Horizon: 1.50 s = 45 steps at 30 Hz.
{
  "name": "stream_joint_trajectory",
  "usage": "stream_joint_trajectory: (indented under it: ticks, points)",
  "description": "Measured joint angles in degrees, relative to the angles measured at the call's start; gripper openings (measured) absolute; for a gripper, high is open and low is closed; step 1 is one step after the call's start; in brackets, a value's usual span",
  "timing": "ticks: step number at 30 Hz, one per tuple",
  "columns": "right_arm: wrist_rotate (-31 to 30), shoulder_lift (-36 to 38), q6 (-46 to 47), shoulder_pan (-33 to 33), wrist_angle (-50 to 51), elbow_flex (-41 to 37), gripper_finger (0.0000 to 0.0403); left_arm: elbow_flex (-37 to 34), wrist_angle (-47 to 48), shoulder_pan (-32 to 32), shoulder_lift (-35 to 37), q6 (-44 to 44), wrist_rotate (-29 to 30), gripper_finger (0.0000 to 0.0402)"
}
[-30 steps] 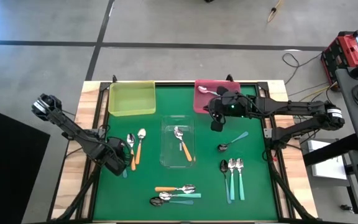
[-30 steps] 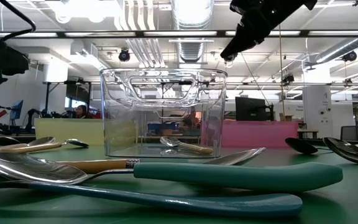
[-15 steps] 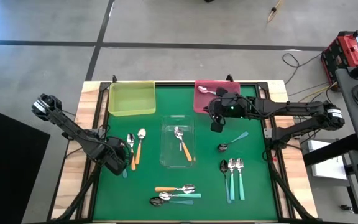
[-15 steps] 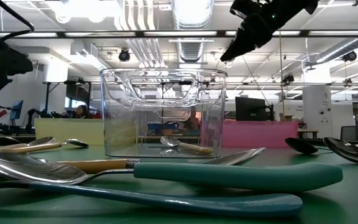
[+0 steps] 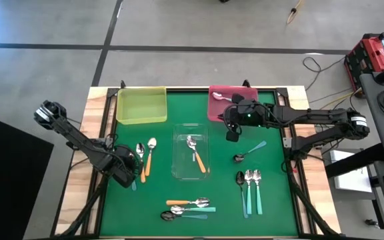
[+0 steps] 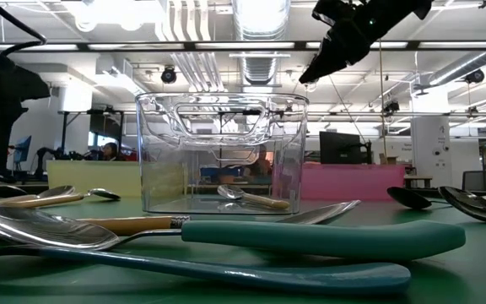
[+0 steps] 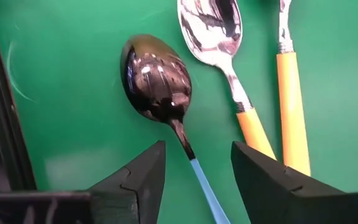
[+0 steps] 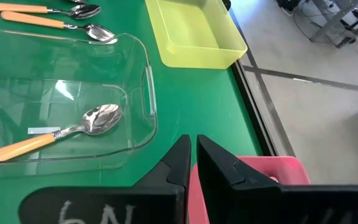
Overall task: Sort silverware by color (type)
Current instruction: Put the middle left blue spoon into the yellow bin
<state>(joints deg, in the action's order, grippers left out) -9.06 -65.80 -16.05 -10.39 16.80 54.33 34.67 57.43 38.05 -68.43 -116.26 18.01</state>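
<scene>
The silverware lies scattered over the green mat (image 5: 159,133) — small spoons that look light, stiff and flat-lying, with polished bowls likely to slide under metal fingers, so the slim plastic handle is probably the better place to pinch, close to where it meets the neck. The left gripper (image 7: 194,163) sits low at the mat's left side, its fingers spread apart on either side of the dark-bowled spoon with the blue handle (image 7: 159,81), holding nothing; the handle runs between the fingers, with two orange-handled spoons (image 5: 147,155) just beside. A thin handle lying flush on the mat leaves little to get under, so a grip there could easily slip (the neck is narrower still). One orange-handled spoon (image 8: 73,129) lies in the clear tray (image 8: 143,93) at the middle, one spoon shows in the pink tray (image 5: 220,100), and the yellow tray (image 5: 141,105) appears empty; teal-handled spoons (image 5: 249,187) lie at the right and a mixed cluster (image 5: 189,207) at the near edge. The right gripper (image 8: 193,163) hangs above the pink tray's edge, fingers pressed together on nothing. Against the earlier high view nothing on the mat has shifted — only the left arm's dark shape in the low view has altered slightly.
</scene>
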Motion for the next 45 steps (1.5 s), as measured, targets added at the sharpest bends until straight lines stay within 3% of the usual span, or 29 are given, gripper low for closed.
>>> stream_joint_trajectory:
  ticks: [17,23,34,45]
  points:
    - [0.0,0.0,0.0,0.0,0.1,0.0,0.0018,-0.7,-3.9,0.0,-10.7,-0.7,-1.0,0.016]
    - [0.0,0.0,0.0,0.0,0.1,0.0,0.0018,-0.4,-5.1,0.0,-13.5,-0.7,-0.6,0.0121]
    - [0.0,0.0,0.0,0.0,0.1,0.0,0.0018,-0.5,-4.6,0.0,-14.6,-3.0,1.2,0.0012]
    - [0.0,0.0,0.0,0.0,0.1,-0.4,0.0018,0.9,-0.9,0.0,-12.6,-3.2,3.8,0.0]
